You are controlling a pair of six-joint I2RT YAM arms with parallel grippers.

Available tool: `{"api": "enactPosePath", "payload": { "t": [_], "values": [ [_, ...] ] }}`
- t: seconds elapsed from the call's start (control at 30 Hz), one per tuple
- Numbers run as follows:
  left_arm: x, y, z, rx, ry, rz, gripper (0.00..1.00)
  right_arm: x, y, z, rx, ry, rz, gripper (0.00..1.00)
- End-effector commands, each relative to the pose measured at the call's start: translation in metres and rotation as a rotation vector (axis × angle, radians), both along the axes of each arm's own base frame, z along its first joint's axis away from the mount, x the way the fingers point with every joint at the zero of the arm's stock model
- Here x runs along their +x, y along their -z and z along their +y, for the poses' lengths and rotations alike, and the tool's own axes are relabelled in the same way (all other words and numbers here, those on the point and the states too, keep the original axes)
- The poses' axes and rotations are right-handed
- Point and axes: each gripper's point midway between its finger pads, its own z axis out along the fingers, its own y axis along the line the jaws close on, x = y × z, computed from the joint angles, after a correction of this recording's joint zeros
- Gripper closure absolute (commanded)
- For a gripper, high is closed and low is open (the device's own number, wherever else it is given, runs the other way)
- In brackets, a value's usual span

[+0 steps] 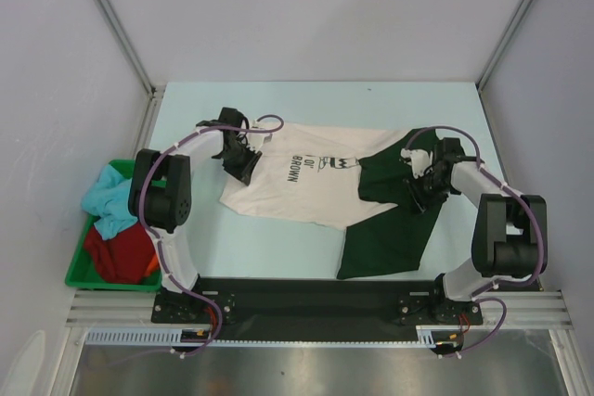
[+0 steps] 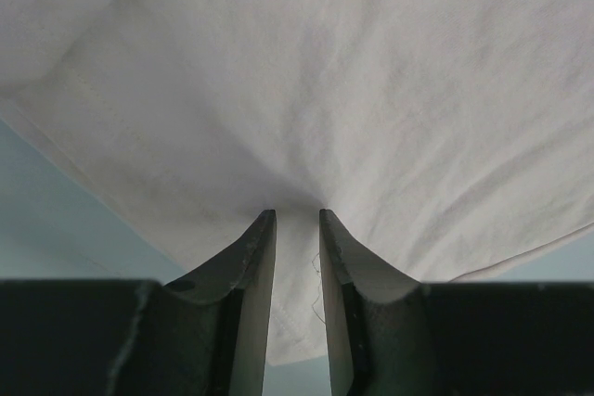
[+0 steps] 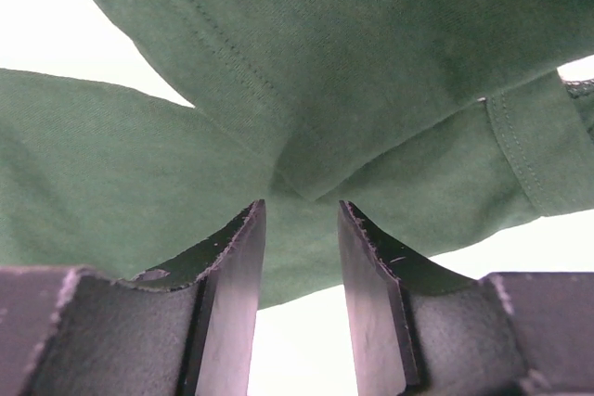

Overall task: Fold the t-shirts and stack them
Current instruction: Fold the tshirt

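Cream t-shirt (image 1: 269, 194) | long axis left-right | dark green sleeves at right end

Seen from above, the dark green sleeves lie at the end of the cream t-shirt (image 1: 278, 187) nearest the right edge of the table (image 1: 278, 108). The cream shirt's printed drawing (image 1: 327, 163) is too small to make out. The left gripper (image 1: 246, 166) hides part of that shirt's opposite edge. Each wrist view cuts the shirt off at the frame edges. The right gripper (image 3: 297, 206) is not pinching green cloth.
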Motion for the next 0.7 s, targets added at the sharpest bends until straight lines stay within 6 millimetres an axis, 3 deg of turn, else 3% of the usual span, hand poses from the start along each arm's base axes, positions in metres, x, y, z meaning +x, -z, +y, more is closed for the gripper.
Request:
{"api": "enactPosePath", "payload": {
  "t": [0.0, 0.13, 0.27, 0.4, 0.57, 0.67],
  "values": [
    [0.011, -0.013, -0.006, -0.036, -0.002, -0.042, 0.69, 0.011, 0.001, -0.001, -0.005, 0.01, -0.019, 0.57],
    [0.01, -0.013, -0.004, -0.028, -0.004, -0.044, 0.69, 0.017, 0.005, 0.0, -0.001, 0.012, -0.017, 0.58],
    [0.008, -0.012, -0.003, -0.024, 0.001, -0.043, 0.69, 0.021, 0.006, 0.0, 0.0, 0.016, -0.013, 0.7],
    [0.006, -0.009, -0.002, -0.025, -0.002, -0.041, 0.69, 0.02, -0.003, -0.001, -0.001, 0.013, -0.035, 0.76],
    [0.008, -0.006, -0.005, -0.039, -0.008, -0.035, 0.69, 0.018, -0.007, -0.001, -0.007, 0.015, -0.041, 0.97],
    [0.01, -0.007, -0.007, -0.046, -0.003, -0.036, 0.69, 0.015, -0.013, 0.0, -0.006, 0.016, -0.04, 1.0]
  ]
}}
